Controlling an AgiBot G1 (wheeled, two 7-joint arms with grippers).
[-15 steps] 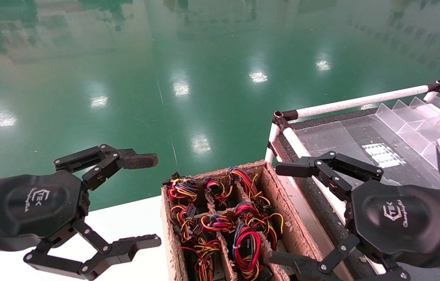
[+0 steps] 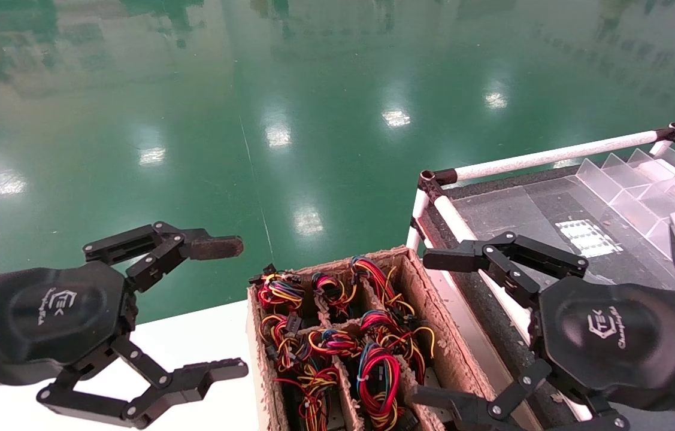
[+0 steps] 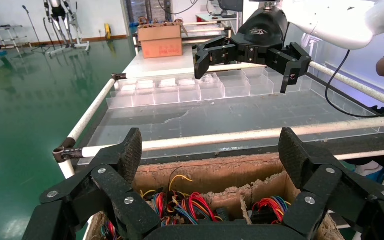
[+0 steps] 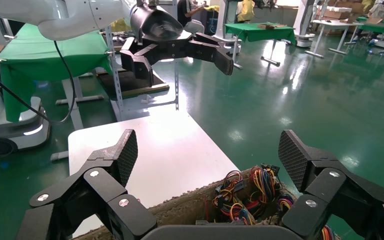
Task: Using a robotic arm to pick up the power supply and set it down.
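- Black linkage fingers of the right gripper (image 2: 436,326) spread wide at the lower right of the head view, holding nothing; its lower finger reaches over the near right corner of the cardboard box (image 2: 433,323), its upper finger hangs above the box's right wall.
- Black too, the left gripper (image 2: 232,308) sits at the lower left of the head view, jaws wide apart and empty, above the white table (image 2: 193,347) just left of the box; its upper fingertip carries a worn brownish pad.
- Between the two grippers, bottom centre, the box is split by cardboard dividers into compartments, each stuffed with tied wire bundles (image 2: 376,377) of red, yellow, orange and black.
- Any power supply body lies hidden under those bundles; I cannot tell which compartment holds the one meant.
- Right of the box, a rack with a white tube frame (image 2: 544,157) carries a clear tray (image 2: 636,191) with partitioned cells toward the upper right.
- Beyond everything, a glossy green floor (image 2: 313,108) fills the upper frame, with light reflections.
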